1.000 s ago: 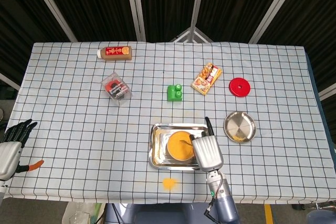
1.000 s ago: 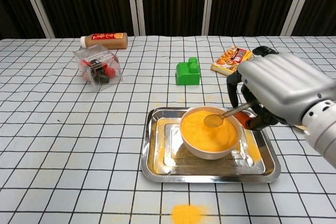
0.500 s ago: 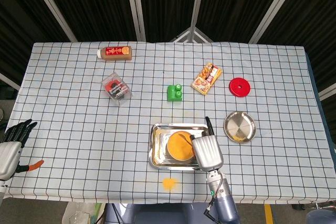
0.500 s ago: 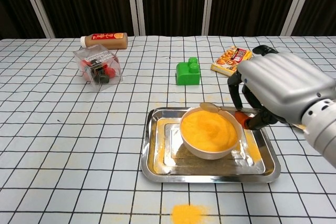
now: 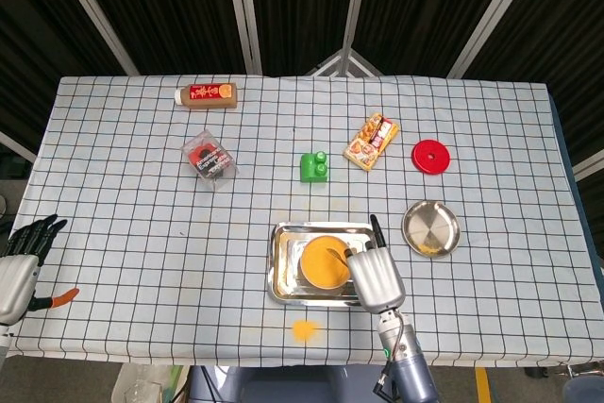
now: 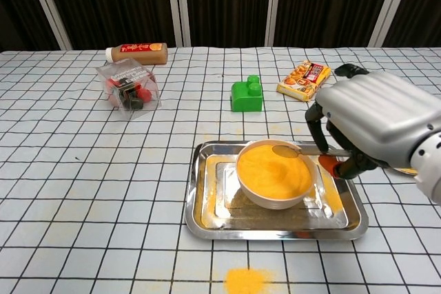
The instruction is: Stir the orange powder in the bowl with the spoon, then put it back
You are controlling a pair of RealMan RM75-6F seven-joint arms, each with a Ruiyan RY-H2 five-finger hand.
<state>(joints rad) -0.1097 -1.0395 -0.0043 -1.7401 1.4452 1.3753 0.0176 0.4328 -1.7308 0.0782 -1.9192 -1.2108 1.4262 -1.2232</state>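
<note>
I have the right hand point(image 6: 375, 125) closed around the spoon point(image 6: 296, 150) handle, fingers curled over it. The spoon lies nearly level, its scoop just above the orange powder point(image 6: 274, 168) at about 1 o'clock of the bowl point(image 6: 277, 182). My read: I am mid-stir, holding it shallow so powder stays inside.

The bowl sits in the steel tray point(image 6: 207, 218), presumably there to catch spill; orange dust already lies on the tray floor at 3 o'clock of the bowl, and a spilled orange patch point(image 6: 246, 280) lies on the cloth beyond the tray's near edge.

The left hand point(image 5: 21, 254) rests open and empty at the table's far left edge, well apart from the work.

Surface: white tablecloth with a black grid point(image 5: 142, 233). Dark curtains and slanted metal poles stand behind.

A small round steel dish point(image 5: 430, 228) lies at 3 o'clock of the tray, likely the spoon's resting place.
</note>
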